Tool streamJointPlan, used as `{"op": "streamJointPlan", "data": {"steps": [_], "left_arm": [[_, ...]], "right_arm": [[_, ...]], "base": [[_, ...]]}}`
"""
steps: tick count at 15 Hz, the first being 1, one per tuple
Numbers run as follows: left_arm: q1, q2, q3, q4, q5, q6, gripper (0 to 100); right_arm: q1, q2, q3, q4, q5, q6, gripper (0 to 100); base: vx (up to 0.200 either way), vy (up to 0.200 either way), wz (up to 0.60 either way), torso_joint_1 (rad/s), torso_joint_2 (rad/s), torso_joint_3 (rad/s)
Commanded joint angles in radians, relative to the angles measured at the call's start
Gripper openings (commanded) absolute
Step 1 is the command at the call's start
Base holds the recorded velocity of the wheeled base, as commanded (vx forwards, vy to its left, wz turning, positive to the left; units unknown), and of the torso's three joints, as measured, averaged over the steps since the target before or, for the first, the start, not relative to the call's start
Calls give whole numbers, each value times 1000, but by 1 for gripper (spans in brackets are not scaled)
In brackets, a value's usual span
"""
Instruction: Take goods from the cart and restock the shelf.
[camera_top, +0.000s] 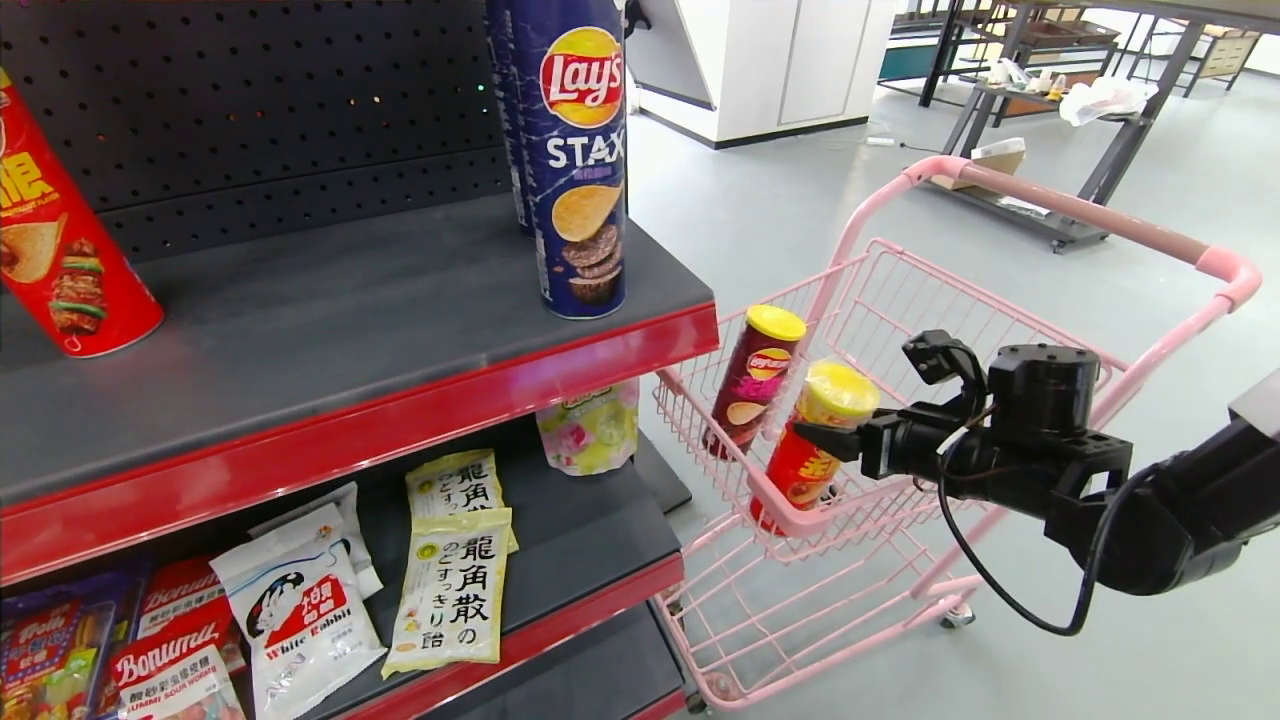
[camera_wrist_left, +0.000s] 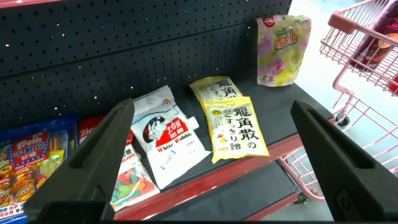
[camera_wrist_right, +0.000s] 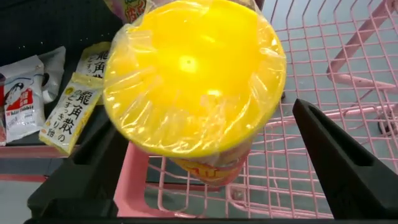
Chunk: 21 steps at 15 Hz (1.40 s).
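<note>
Two chip cans stand in the pink cart (camera_top: 1090, 225): a dark red one (camera_top: 755, 380) and a tilted red one with a yellow lid (camera_top: 815, 460). My right gripper (camera_top: 838, 425) is at the top of the red can. In the right wrist view its fingers stand open on either side of the yellow lid (camera_wrist_right: 193, 81), with a small gap showing on one side. My left gripper (camera_wrist_left: 211, 162) hangs open and holds nothing, in front of the lower shelf (camera_wrist_left: 273, 149) with its snack bags.
The top shelf (camera_top: 350, 330) carries a blue chip can (camera_top: 580, 170) near its right end and a red can (camera_top: 60, 250) at the left, with bare board between. The lower shelf holds a white candy bag (camera_top: 300, 610), yellow bags (camera_top: 450, 590) and a green pouch (camera_top: 590, 430).
</note>
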Motion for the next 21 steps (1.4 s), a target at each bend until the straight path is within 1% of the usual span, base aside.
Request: {"op": "streamJointPlan", "data": {"steps": [1,6,7,9,12,14,15,17,18,21], "left_arm": [[0,1,0,0,1,0,100],[0,1,0,0,1,0,100],[0,1,0,0,1,0,100],[0,1,0,0,1,0,100],[0,1,0,0,1,0,100],[0,1,0,0,1,0,100],[0,1,0,0,1,0,100],[0,1,0,0,1,0,100],[0,1,0,0,1,0,100],[0,1,0,0,1,-2,100]], "right_arm": [[2,31,-18,0,2,5,100],[29,65,-16,-8,5,14,100],[32,78,-18,-35,5,17,0],[43,104,-21,-72,7,34,0],[51,100,-7,-83,8,31,0],[46,35,-4,-81,5,28,0],[28,-55,-8,-64,4,26,0],[0,-192,-30,8,5,25,0],[-6,-218,-44,31,4,25,0],[-27,-419,-189,255,5,14,0]], "base": [[0,0,0,0,0,0],[0,0,0,0,0,0],[0,0,0,0,0,0],[0,0,0,0,0,0],[0,0,0,0,0,0],[0,0,0,0,0,0],[0,0,0,0,0,0],[0,0,0,0,0,0],[0,0,0,0,0,0],[0,0,0,0,0,0]]}}
